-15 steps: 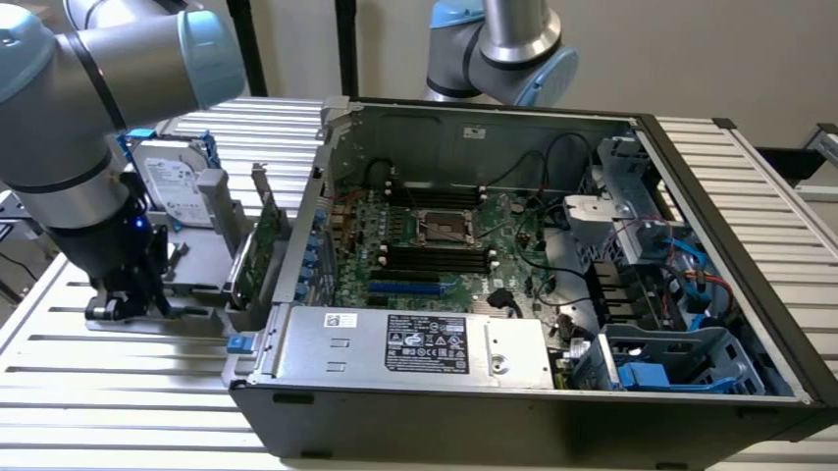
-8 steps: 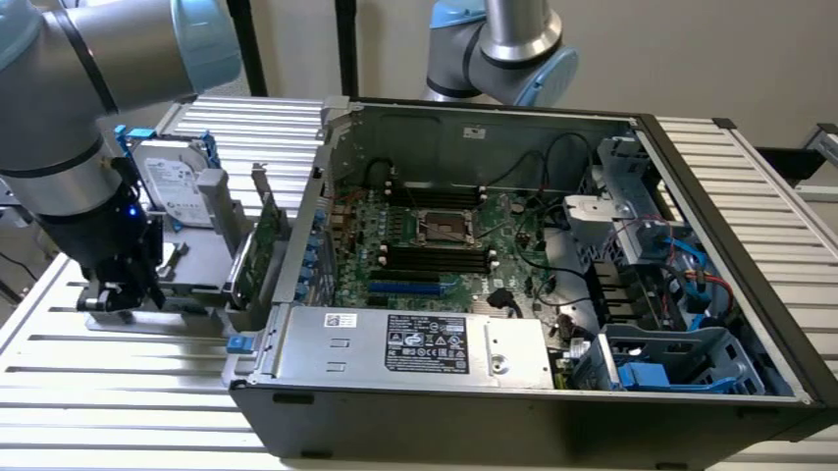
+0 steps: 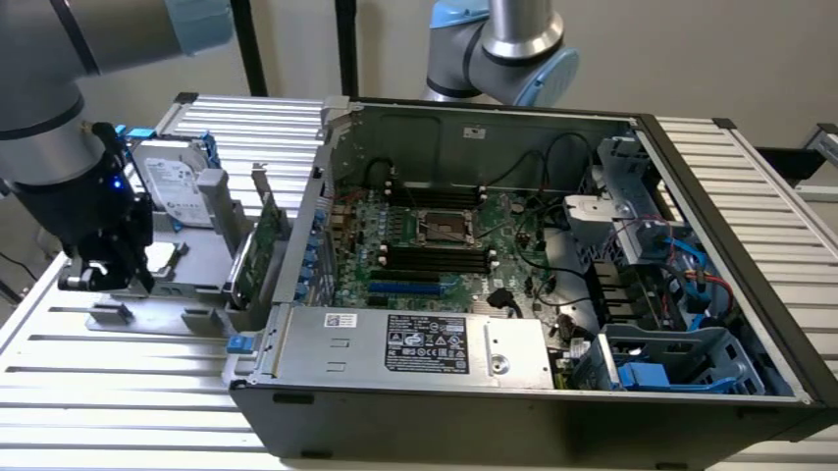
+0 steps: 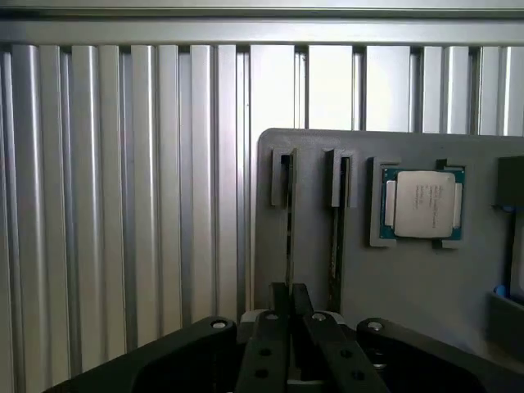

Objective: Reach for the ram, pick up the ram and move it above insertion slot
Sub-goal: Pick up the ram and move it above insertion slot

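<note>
Ribbed aluminium table (image 3: 118,343) carries an open computer case (image 3: 524,392) on the exterior view's right and, beside it on that view's left, a gray tray (image 4: 409,286) over which the gripper (image 4: 290,293) hangs low. Its jaws are clenched on one end of the ram (image 4: 288,221), which stands on edge in a tray slot. A second stick (image 4: 336,229) sits in the neighbouring slot, with a processor chip (image 4: 422,203) just past it.

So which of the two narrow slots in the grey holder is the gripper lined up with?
The slot farther from the processor; the gripper sits in line with it, not the neighbouring slot.
</note>
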`<state>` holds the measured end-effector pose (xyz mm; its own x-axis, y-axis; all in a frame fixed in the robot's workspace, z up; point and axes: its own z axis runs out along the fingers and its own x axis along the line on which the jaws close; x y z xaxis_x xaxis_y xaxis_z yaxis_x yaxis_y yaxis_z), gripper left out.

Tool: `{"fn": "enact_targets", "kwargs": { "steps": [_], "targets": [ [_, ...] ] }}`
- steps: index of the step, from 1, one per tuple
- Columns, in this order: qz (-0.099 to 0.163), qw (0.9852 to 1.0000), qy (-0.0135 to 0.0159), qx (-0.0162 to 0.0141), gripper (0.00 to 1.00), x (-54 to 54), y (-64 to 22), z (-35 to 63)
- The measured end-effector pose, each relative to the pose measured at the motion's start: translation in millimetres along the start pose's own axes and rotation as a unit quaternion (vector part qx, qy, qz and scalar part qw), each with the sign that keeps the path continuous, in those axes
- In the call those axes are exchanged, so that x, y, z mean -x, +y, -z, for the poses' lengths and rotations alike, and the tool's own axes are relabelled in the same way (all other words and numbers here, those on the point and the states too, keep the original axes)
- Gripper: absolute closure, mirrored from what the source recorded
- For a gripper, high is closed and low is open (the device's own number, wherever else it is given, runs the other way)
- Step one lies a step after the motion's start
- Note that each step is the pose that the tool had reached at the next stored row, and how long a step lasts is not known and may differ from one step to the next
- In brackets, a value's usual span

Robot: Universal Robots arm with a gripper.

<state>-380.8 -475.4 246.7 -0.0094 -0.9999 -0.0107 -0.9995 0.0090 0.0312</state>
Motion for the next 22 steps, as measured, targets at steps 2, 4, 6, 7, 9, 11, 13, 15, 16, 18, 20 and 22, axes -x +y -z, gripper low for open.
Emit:
{"fn": "enact_targets", "kwargs": {
  "steps": [2, 4, 6, 7, 9, 11, 13, 15, 16, 18, 20, 22],
  "targets": [
    [0.000, 1.0000, -0.0002, 0.0001, 0.86, 0.1, -1.0, 9.0],
    [0.001, 1.0000, -0.0004, 0.0003, 0.86, 0.2, -3.5, 18.4],
    [0.002, 1.0000, -0.0007, 0.0004, 0.86, 0.4, -7.1, 27.3],
    [0.003, 1.0000, -0.0008, 0.0006, 0.86, 0.4, -9.2, 32.0],
    [0.005, 1.0000, -0.0009, 0.0010, 0.86, 0.6, -13.2, 41.1],
    [0.007, 1.0000, -0.0009, 0.0015, 0.86, 0.7, -17.4, 50.6],
    [0.009, 1.0000, -0.0009, 0.0020, 0.86, 0.8, -21.4, 59.7],
    [0.012, 0.9999, -0.0011, 0.0024, 0.86, 1.0, -25.5, 68.9],
    [0.013, 0.9999, -0.0010, 0.0028, 0.86, 1.1, -27.4, 73.5],
    [0.015, 0.9999, -0.0011, 0.0033, 0.86, 1.2, -31.6, 82.6],
    [0.017, 0.9999, -0.0014, 0.0041, 0.86, 1.4, -37.1, 92.1],
    [0.018, 0.9998, -0.0019, 0.0051, 0.86, 1.5, -43.3, 101.1]
  ]
}}
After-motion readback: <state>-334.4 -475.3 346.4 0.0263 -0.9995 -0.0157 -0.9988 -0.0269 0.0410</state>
